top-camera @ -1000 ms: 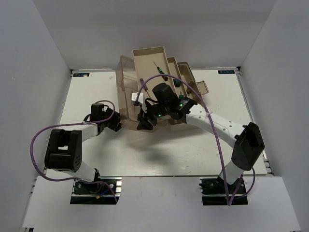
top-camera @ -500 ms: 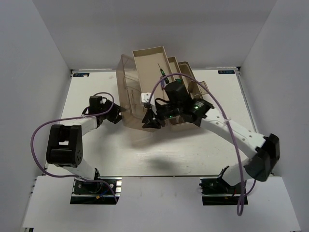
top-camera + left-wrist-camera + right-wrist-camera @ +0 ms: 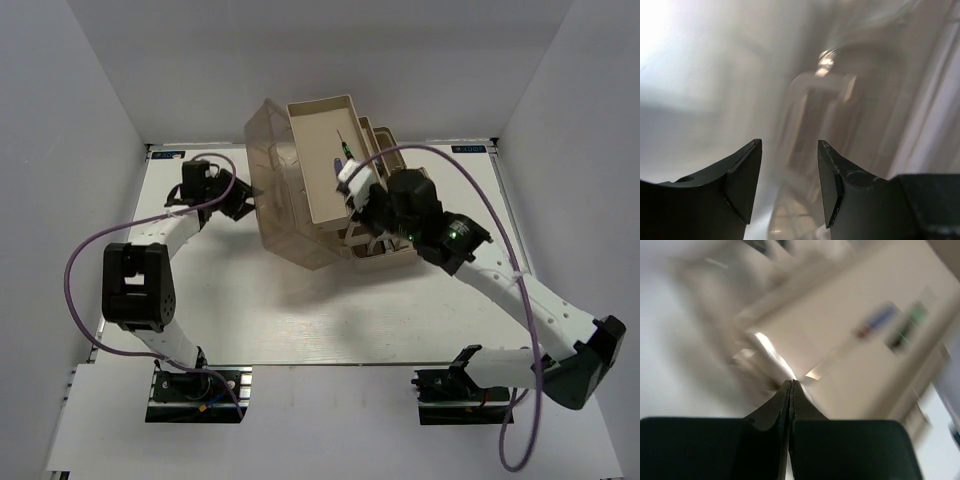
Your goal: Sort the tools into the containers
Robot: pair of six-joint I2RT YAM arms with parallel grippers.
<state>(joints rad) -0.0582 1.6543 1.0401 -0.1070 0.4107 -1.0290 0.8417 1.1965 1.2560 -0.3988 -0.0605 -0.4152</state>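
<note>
Screwdriver [image 3: 342, 152], thin with a black-green handle, lies in the top beige plastic tray [image 3: 312, 150], shaft pointing far. Just nearside of it, the right gripper [image 3: 354, 190] is pinched together and empty. The left gripper [image 3: 238, 197], jaws apart, faces the translucent brown lid [image 3: 272, 165], farther off.

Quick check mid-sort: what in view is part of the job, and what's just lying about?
Job: beige top tray of the toolbox, translucent brown lid, thin screwdriver lying in that tray, left hand, right hand.
Not the job: purple cable, table.
</note>
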